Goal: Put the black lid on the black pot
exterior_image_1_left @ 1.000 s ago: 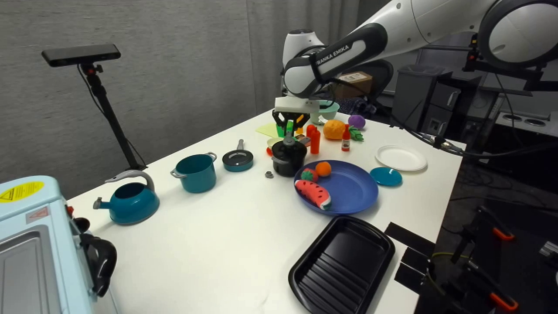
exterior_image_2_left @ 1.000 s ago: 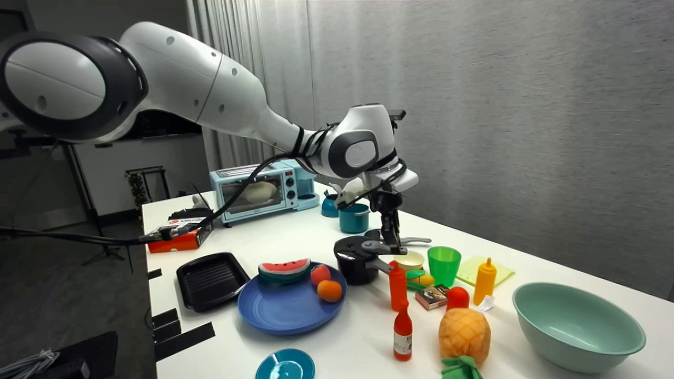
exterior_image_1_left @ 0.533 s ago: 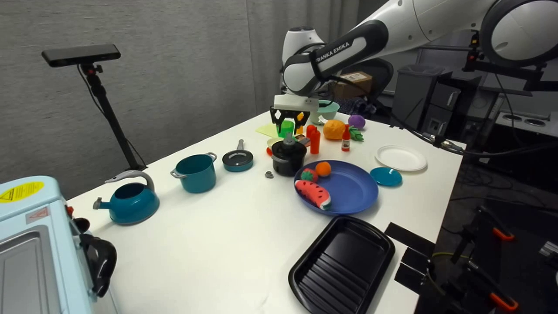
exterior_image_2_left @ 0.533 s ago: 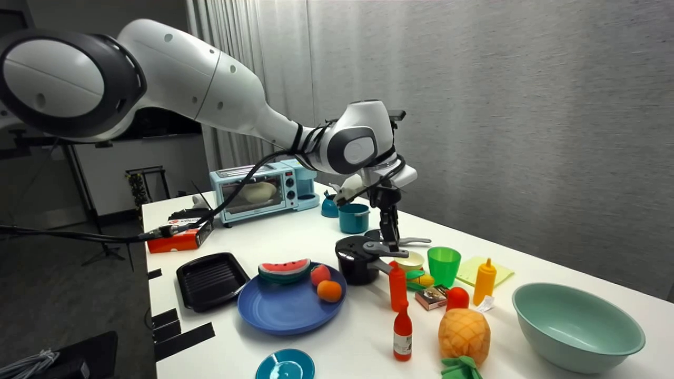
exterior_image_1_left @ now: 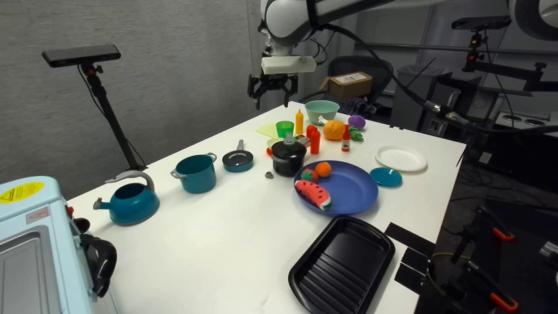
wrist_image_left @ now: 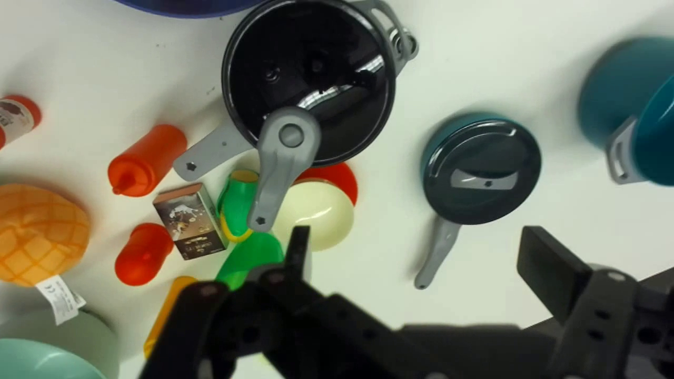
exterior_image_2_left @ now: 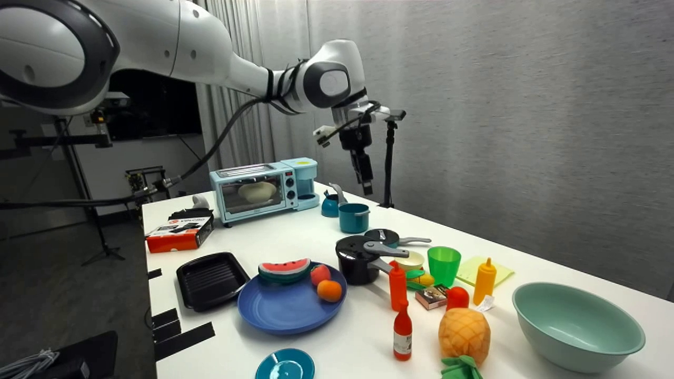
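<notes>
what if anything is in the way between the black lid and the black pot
Nothing visible: the black lid already rests on the black pot, with no object seen between them. The open gripper hangs higher, touching neither.

Lid (wrist_image_left: 316,68) on pot (exterior_image_1_left: 290,168), plate (exterior_image_1_left: 351,189) beside pot, watermelon (exterior_image_1_left: 313,194) on plate

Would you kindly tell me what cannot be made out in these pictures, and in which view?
Inside of the black pot: covered by the black lid, in every view.
Part of the yellow bottle: behind the gripper, wrist view.
Most of the blue plate: cut off by the top edge, wrist view.
Wording on the labelled red bottle: too small to read, in an exterior view.
</notes>
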